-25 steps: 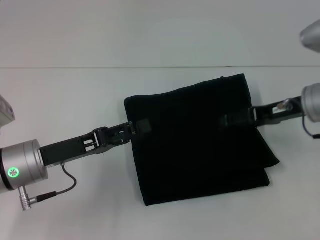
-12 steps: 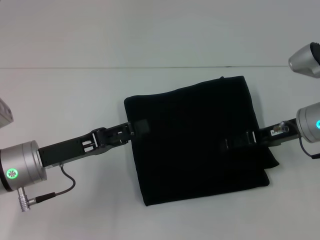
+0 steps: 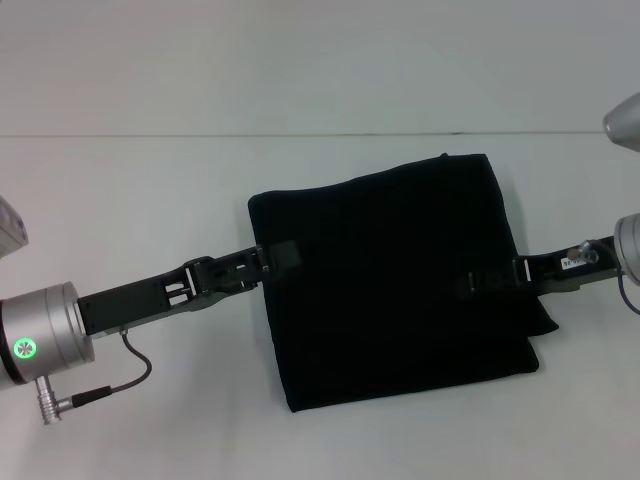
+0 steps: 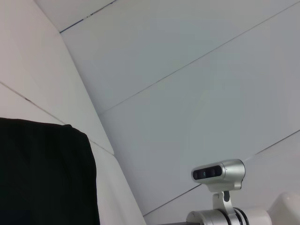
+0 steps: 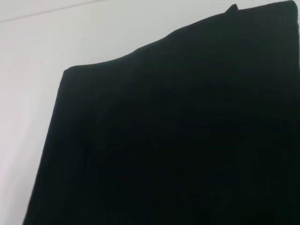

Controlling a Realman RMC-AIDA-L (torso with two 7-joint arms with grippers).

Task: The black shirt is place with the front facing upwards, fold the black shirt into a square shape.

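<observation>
The black shirt [image 3: 390, 280] lies folded into a rough square on the white table [image 3: 150, 200], with no lettering showing. A small lower layer sticks out at its near right corner [image 3: 540, 320]. My left gripper [image 3: 285, 252] hovers above the shirt's left edge. My right gripper [image 3: 470, 285] reaches in from the right and lies over the shirt's right part. The shirt also shows in the left wrist view [image 4: 42, 173] and fills most of the right wrist view [image 5: 178, 140].
A thin seam line [image 3: 300, 135] runs across the table behind the shirt. A cable [image 3: 130, 365] hangs from my left arm near the front left. The left wrist view shows a silver camera unit [image 4: 218, 172] farther off.
My right gripper has slid toward the near side and outward to the right over the shirt. The left arm and the shirt have not moved.
</observation>
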